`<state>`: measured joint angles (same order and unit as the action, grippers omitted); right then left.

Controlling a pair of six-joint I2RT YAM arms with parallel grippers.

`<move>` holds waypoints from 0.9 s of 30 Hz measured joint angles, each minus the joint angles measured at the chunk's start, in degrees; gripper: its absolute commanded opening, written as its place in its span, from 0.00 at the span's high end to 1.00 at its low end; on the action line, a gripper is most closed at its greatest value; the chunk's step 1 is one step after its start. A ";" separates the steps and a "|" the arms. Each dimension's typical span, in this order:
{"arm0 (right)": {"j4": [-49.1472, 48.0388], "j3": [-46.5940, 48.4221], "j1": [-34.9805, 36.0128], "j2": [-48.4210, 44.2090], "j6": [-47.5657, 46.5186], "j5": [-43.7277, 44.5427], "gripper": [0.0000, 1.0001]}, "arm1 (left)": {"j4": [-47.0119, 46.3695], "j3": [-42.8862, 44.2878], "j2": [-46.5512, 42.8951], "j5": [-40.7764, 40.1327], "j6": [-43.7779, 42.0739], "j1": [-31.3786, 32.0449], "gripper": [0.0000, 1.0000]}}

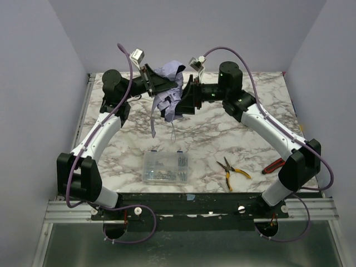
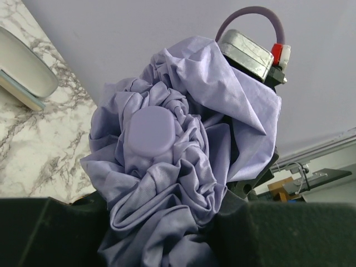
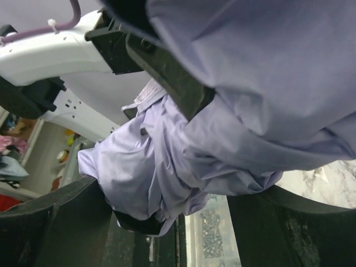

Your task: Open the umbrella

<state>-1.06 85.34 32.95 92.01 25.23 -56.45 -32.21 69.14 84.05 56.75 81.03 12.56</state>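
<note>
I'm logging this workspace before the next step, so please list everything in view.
umbrella: one, pale lilac, bundled, held above the table's far middle
box of screws: one, clear plastic, near middle of the table
pliers: one, yellow handles, right of the box
handled tool: one, red and black, right of the pliers; type unclear
table: one, white marble with grey veins
left arm, right arm: two, white and black
left gripper, right gripper: two, black, the left closed on the umbrella, the right still closing

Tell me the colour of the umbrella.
The umbrella is pale lilac, best seen in the left wrist view.
</note>
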 measured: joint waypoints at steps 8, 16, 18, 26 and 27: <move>-5.62 0.63 -0.04 2.75 9.27 -2.75 0.36 | 3.26 0.66 -0.13 -1.42 -6.10 3.23 1.00; -8.48 0.52 -0.76 3.34 14.75 -5.20 0.99 | 11.02 4.70 -1.66 -2.67 -18.80 5.64 0.64; -9.86 0.44 -1.01 3.21 14.84 -5.33 1.00 | 13.29 6.54 -1.55 -2.45 -20.76 5.68 0.35; -14.16 -2.21 -4.44 2.56 18.23 -1.18 0.99 | 17.59 9.27 -2.95 -2.25 -30.23 -1.73 0.02; -14.49 -2.82 -5.70 2.43 18.84 -0.46 0.99 | 18.08 8.98 -3.32 -2.60 -31.04 -3.87 0.01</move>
<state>-15.55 82.52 27.24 94.43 44.07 -56.90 -14.13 78.13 80.73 54.15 50.00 8.69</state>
